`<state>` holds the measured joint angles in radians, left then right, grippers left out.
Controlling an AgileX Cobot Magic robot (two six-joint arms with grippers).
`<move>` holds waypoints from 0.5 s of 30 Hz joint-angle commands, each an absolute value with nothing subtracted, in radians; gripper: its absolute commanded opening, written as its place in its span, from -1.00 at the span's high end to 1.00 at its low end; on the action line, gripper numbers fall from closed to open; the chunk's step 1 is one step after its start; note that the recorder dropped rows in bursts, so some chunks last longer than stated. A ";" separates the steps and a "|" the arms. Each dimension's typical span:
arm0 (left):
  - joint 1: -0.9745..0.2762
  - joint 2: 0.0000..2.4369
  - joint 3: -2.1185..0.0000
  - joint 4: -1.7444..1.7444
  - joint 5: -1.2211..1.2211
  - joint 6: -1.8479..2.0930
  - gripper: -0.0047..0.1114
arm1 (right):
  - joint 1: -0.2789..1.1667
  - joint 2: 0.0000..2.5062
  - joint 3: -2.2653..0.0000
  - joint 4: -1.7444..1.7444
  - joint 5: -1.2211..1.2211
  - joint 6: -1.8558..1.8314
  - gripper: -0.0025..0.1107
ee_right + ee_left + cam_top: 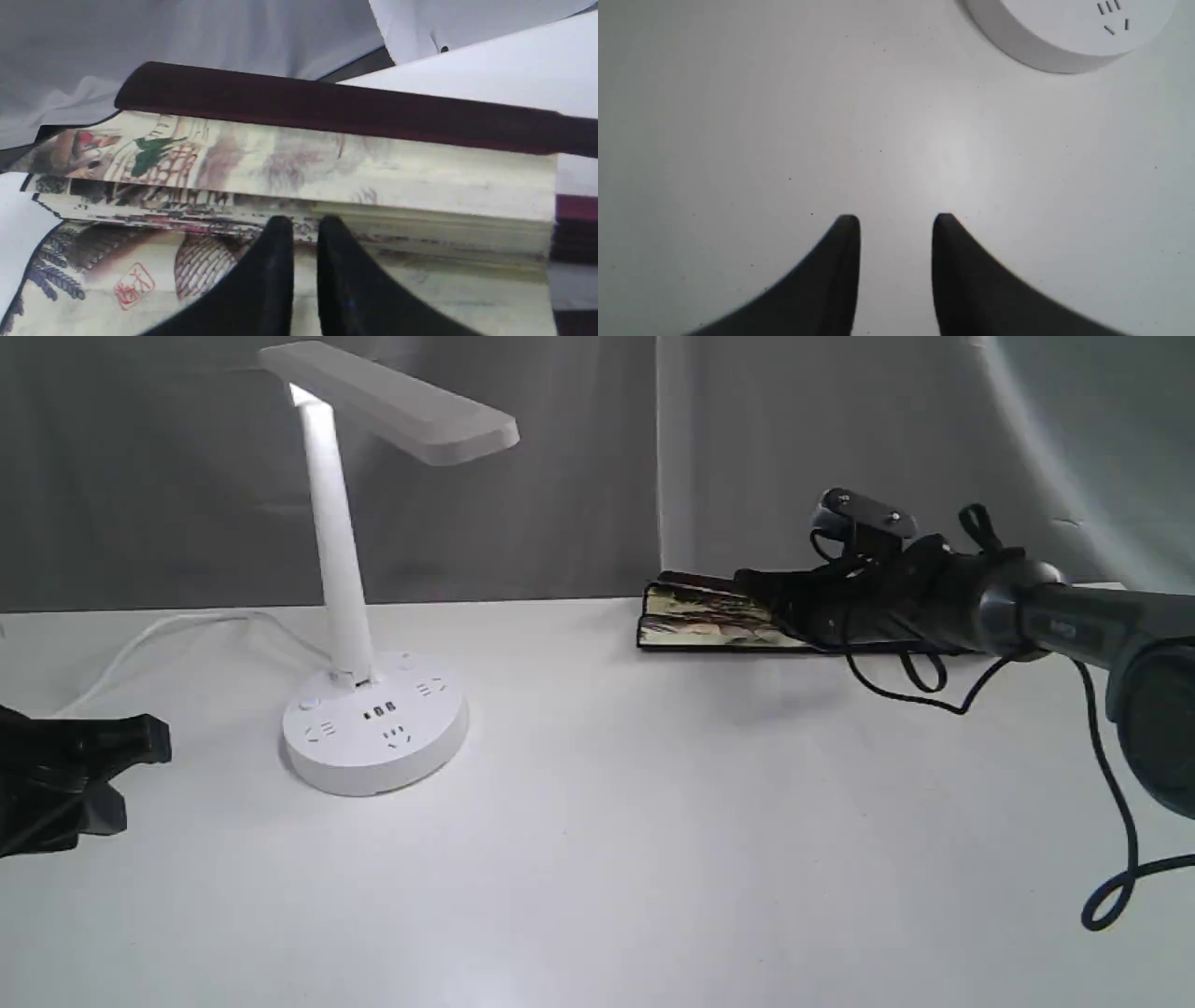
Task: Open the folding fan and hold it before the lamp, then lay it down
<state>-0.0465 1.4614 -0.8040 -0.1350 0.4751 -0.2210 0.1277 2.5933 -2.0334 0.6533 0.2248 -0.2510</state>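
The folding fan (709, 616) lies at the back right of the white table (653, 821), partly spread, with its painted cream leaf showing. My right gripper (777, 605) reaches onto it from the right. In the right wrist view its black fingertips (280, 233) stand almost together at the fan's pleated stack (327, 172), pinched on a lower fold below the maroon rib (327, 102). The white lamp (341, 569) stands lit at the left. My left gripper (145, 779) rests open near the table's left edge with nothing between its fingers (847, 233), short of the lamp's base (1064, 37).
A white cord (168, 627) runs from the lamp's base to the back left. A grey curtain (560, 476) hangs behind the table. The right arm's black cables (1111, 803) droop over the table's right side.
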 commanded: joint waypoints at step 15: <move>-0.051 1.460 -0.808 -0.147 0.474 -0.223 0.45 | 0.130 2.598 -2.032 0.646 0.380 -0.255 0.78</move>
